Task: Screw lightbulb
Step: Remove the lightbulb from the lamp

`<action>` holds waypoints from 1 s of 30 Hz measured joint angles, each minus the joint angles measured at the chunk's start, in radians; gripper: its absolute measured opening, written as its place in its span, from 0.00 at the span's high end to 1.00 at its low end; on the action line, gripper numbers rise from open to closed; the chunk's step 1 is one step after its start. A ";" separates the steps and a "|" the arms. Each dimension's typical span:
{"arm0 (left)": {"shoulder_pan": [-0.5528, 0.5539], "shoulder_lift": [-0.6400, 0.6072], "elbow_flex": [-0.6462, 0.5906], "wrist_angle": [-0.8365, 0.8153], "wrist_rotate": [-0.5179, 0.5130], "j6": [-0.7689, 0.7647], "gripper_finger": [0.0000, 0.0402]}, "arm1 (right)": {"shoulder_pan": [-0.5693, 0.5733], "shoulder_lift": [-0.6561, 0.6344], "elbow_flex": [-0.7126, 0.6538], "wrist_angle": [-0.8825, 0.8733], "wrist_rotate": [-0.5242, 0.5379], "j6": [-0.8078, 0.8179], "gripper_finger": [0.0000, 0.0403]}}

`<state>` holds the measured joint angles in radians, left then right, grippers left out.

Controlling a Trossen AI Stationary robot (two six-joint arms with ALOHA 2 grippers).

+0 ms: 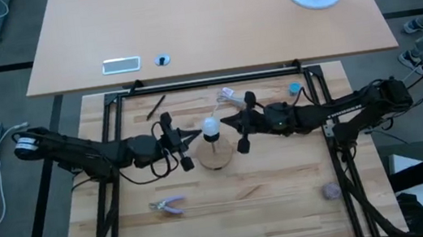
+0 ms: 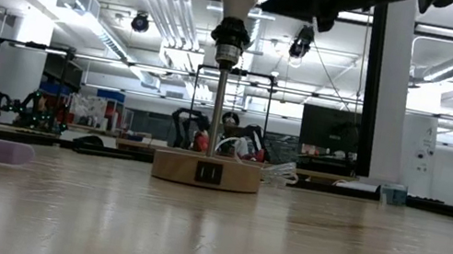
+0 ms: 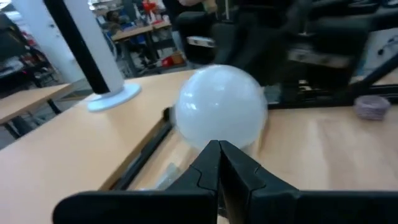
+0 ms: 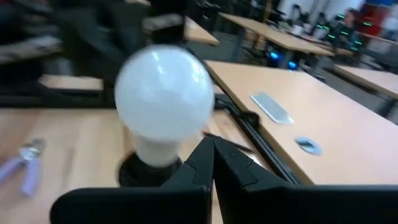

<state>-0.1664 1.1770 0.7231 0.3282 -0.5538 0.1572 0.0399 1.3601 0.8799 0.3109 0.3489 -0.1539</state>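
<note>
The white frosted lightbulb (image 1: 210, 126) stands upright in a black socket (image 2: 231, 34) on a thin rod above the round wooden disc (image 1: 215, 157). My left gripper (image 1: 196, 135) is shut, its tips level with the bulb's globe on the table's left side; the left wrist view shows the bulb (image 3: 221, 109) right behind the tips. My right gripper (image 1: 226, 121) is shut, its tips close beside the bulb on the right; in the right wrist view the bulb (image 4: 165, 93) stands just past them. My left gripper points level at the globe from the table's left with shut fingertips (image 3: 219, 149); I cannot tell whether they touch it. My right gripper points level from the table's right, its shut fingertips (image 4: 210, 144) near the bulb's neck (image 4: 155, 149); I cannot tell whether they touch.
Purple-handled pliers (image 1: 168, 206) lie near the front left, a greyish-purple ball (image 1: 331, 191) at the front right. The lamp's bundled pale cord, a small blue item (image 1: 295, 89) and a dark stick (image 1: 155, 106) lie along the far side. A black frame (image 1: 206, 81) borders the table.
</note>
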 joint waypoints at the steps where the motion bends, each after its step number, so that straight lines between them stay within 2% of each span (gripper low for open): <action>1: -0.009 0.000 0.000 -0.011 -0.005 -0.010 1.00 | 0.000 0.000 0.000 -0.009 0.026 0.000 1.00; 7: -0.045 -0.001 0.000 -0.085 -0.150 -0.053 1.00 | 0.003 -0.022 0.000 -0.089 0.025 -0.008 1.00; 9: -0.045 -0.002 0.000 -0.088 -0.192 -0.053 1.00 | 0.005 -0.024 0.000 -0.101 -0.057 -0.011 1.00; 12: -0.030 -0.002 0.000 -0.071 -0.203 -0.027 1.00 | 0.008 -0.024 0.000 -0.070 -0.165 -0.002 1.00; 19: 0.010 -0.001 0.000 -0.005 -0.146 0.034 1.00 | 0.008 -0.015 0.000 0.026 -0.174 -0.005 1.00; 30: 0.019 -0.001 0.000 0.002 -0.008 0.040 1.00 | -0.005 -0.015 0.000 0.036 -0.141 -0.004 1.00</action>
<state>-0.1474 1.1763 0.7235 0.3298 -0.5621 0.1974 0.0346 1.3449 0.8799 0.3470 0.2077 -0.1577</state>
